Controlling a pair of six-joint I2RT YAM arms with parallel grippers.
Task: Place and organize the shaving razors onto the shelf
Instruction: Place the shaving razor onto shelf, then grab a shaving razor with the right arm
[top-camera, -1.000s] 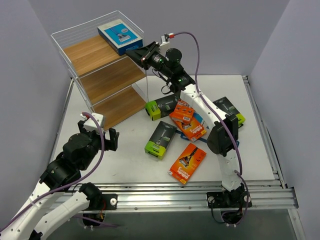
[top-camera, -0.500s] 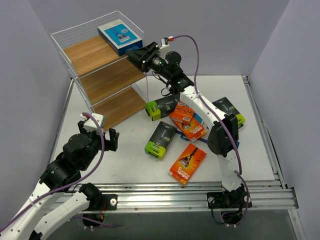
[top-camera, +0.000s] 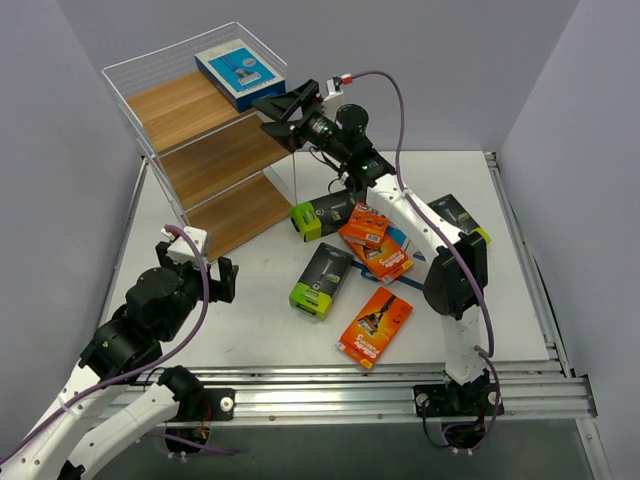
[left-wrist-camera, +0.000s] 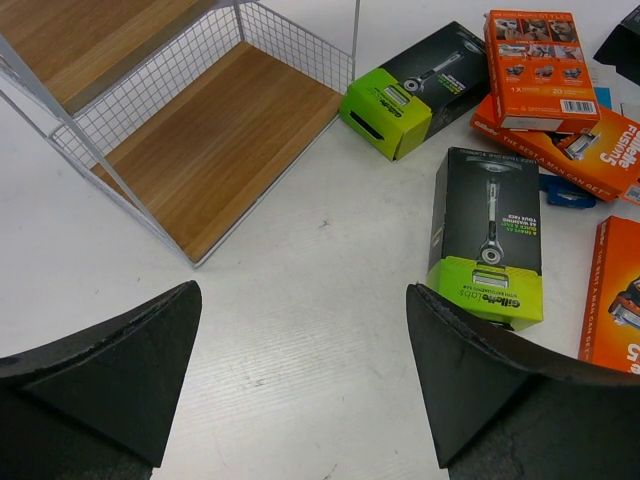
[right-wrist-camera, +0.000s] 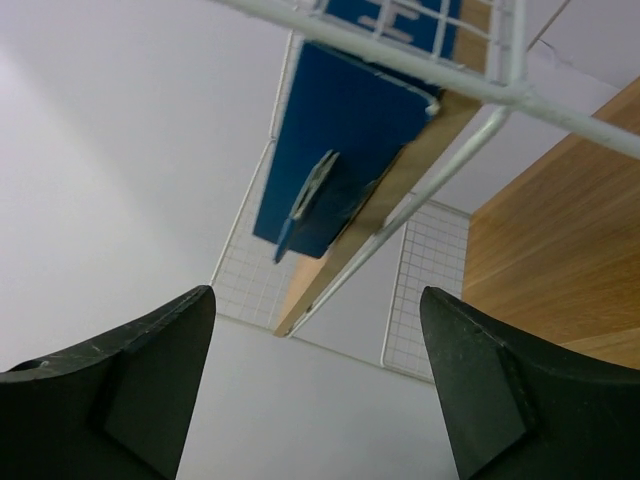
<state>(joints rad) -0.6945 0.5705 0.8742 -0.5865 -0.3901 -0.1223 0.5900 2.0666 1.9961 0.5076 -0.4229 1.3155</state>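
The right gripper (top-camera: 268, 114) is open and holds nothing. It stands just beside the right edge of the top board of the shelf (top-camera: 190, 105). One blue-and-white pack (top-camera: 240, 72) lies flat on this top board, with one end a little past the edge. The left gripper (left-wrist-camera: 302, 290) is also open and empty, above the desk (left-wrist-camera: 280, 250) near the lowest board. The black-and-green packs (top-camera: 322, 278) and orange packs (top-camera: 376, 326) lie on the desk.

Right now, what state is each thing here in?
shelf, upright, one pack on top
blue-and-white razor pack, flat on top board
right tool, open, empty, by shelf
left tool, open, empty
black-and-lime razor packs, flat on table
orange razor packs, on table, two stacked
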